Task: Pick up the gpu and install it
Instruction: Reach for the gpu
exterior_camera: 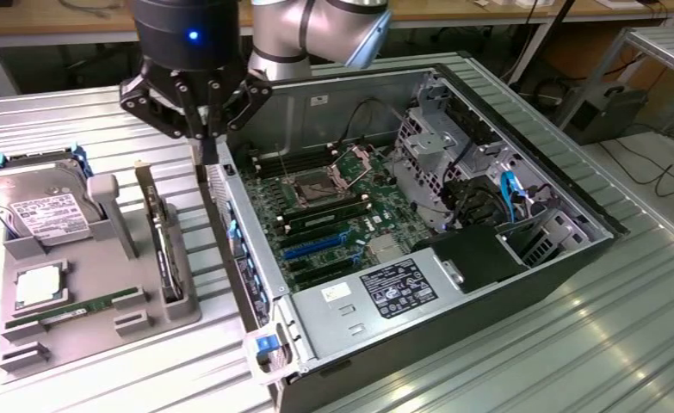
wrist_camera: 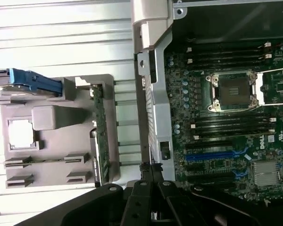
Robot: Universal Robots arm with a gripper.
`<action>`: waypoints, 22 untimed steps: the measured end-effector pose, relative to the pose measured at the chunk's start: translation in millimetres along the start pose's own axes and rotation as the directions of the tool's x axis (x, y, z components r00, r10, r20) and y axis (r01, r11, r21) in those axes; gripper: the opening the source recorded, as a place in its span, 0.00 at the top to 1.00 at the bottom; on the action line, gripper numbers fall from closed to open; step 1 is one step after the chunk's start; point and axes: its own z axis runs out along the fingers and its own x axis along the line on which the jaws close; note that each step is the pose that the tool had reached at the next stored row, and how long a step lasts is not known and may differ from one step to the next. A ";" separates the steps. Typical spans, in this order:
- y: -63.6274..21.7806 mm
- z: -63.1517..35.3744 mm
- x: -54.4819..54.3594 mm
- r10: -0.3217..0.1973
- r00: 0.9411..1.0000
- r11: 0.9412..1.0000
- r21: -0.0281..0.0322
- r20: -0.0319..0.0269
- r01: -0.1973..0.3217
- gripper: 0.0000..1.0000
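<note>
The ribbed metal surface carries an open case lying on its side. That turns the motherboard upward, so a card can be pushed straight down into it. The blue slot is empty, so nothing has been installed there yet.

The arm comes in from above and is cut off by the frame's edge. Its gripper hangs over the gap between the case's rear wall and the tray, which lies on the exterior view's left.

The tray keeps each part in its own recess:
- the hard drive, standing upright
- the RAM stick, in a groove
- the gpu, standing on edge in a narrow slot, probably so its top edge is free to be pinched from above

The gpu has not been lifted. It stands just beside the gripper, towards the tray side.

In the wrist view the fingers look pressed together, with nothing between them.

Edge-on, the gpu shows only as a thin dark strip with a little green board. Its fan and faces are hidden, and its lower edge is sunk in the slot. I cannot tell whether the fingertips touch the case wall or hang just above it.
</note>
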 end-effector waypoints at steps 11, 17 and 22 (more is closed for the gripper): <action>-5.0 20.3 54.6 -0.001 1.000 1.000 0.000 0.000 0.001 0.89; -5.2 21.3 57.4 -0.001 1.000 1.000 0.000 0.000 0.001 0.89; -5.3 21.3 57.4 -0.001 1.000 1.000 0.000 0.000 0.001 0.89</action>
